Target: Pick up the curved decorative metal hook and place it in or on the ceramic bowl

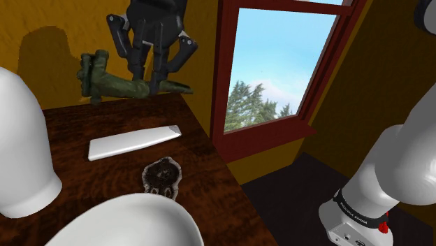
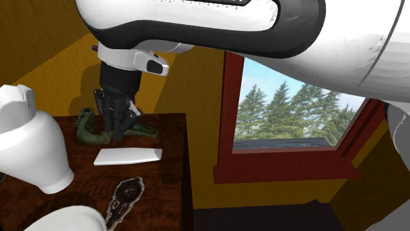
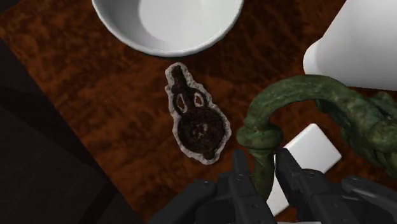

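- Nearest in the shoulder view: white bowl (image 1: pixel 129 222) at the front of the bench (image 1: pixel 202 175). The wrist view shows its inside bare, so nothing has been delivered yet.
- On the shoulder view's left of the bowl: a big white vase (image 1: pixel 21 150). It isn't part of the job.
- Just behind the bowl, not touching it: a small dark flat ornament (image 1: pixel 162 175) with a pale rim, lying on the wood.
- Mid-bench: a white flat bar (image 1: pixel 133 142), lying down.
- Far end: the pincer (image 1: pixel 148 77) is clenched on the green curved hook (image 1: pixel 105 82). In the wrist view both fingers clasp it by the knot at the foot of its loop.
- The hook looks lifted clear of the bench, hanging over the far end close to the yellow wall (image 1: pixel 56 28). Most of its length sticks out to one side of the fingers.
- Beyond: a red-framed window (image 1: pixel 279 63) showing trees and sky.
- Status, my read: grasp done, lift done or nearly so. Left to do: carry the hook over the bar and ornament to the bowl, lower it, let go.
- Risk: the overhanging end could clip the vase on the way in.
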Controlling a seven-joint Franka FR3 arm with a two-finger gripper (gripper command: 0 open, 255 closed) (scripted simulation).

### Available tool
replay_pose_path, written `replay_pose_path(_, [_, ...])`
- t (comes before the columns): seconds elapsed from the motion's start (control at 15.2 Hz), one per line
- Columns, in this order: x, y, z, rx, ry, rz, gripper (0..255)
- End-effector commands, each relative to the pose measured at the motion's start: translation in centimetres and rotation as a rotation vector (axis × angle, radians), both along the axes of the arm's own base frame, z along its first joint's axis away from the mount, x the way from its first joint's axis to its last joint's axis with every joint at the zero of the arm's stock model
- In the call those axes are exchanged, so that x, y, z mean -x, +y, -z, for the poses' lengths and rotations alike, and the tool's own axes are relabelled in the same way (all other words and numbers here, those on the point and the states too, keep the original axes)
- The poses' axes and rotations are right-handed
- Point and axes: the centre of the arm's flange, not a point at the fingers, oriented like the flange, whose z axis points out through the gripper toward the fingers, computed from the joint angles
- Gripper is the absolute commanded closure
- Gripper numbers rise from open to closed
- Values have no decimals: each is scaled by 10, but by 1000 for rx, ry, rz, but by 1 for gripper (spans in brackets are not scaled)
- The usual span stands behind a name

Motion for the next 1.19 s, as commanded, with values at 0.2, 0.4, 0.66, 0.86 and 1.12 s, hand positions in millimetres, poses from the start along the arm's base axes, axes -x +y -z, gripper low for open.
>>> replay_pose_path(0.2, [54,38,-2,0,0,2,255])
replay_pose_path(0.4, [85,63,-3,0,0,2,255])
replay_pose_path(0.66, [127,95,-5,0,0,2,255])
replay_pose_path(0.86, [158,120,-6,0,0,2,255])
replay_pose_path(1.12, [177,134,4,0,0,2,255])
